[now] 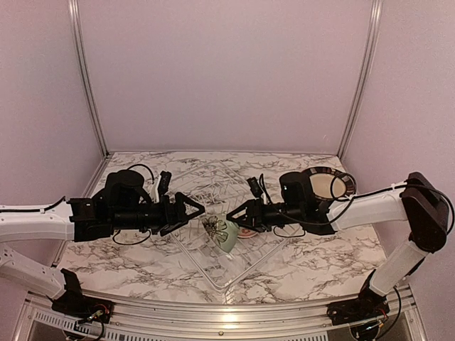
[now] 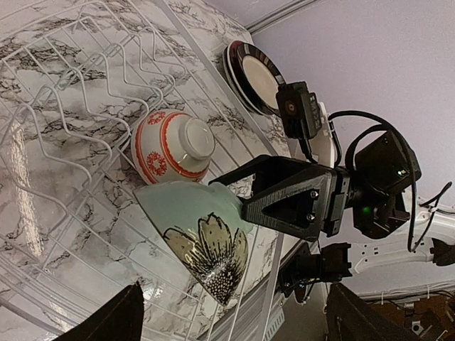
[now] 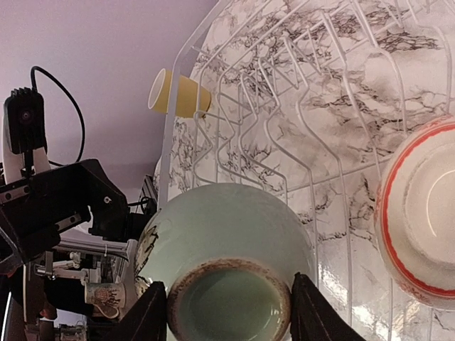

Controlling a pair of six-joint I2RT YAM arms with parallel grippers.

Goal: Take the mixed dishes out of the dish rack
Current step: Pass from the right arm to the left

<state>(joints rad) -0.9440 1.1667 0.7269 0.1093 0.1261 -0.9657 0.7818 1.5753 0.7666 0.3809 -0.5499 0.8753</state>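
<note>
My right gripper (image 3: pixel 229 312) is shut on the foot ring of the green flowered bowl (image 3: pixel 227 227), one finger on each side. The bowl (image 1: pixel 219 233) hangs on its side over the white wire dish rack (image 1: pixel 213 273). From the left, my left gripper (image 1: pixel 195 211) faces the bowl (image 2: pixel 192 227) with its jaws wide open and nothing between them. Beside it in the rack lies the small red-patterned white bowl (image 2: pixel 170 148), on its side. A yellow cup (image 3: pixel 178 94) stands on the table left of the rack. Black-rimmed plates (image 1: pixel 328 183) sit on the table at the back right.
The rack's upright tines (image 3: pixel 284 85) stand behind the held bowl. Both arms meet over the middle of the marble table (image 1: pixel 320 263). A small patterned mug (image 3: pixel 103 298) shows at the left edge of the right wrist view.
</note>
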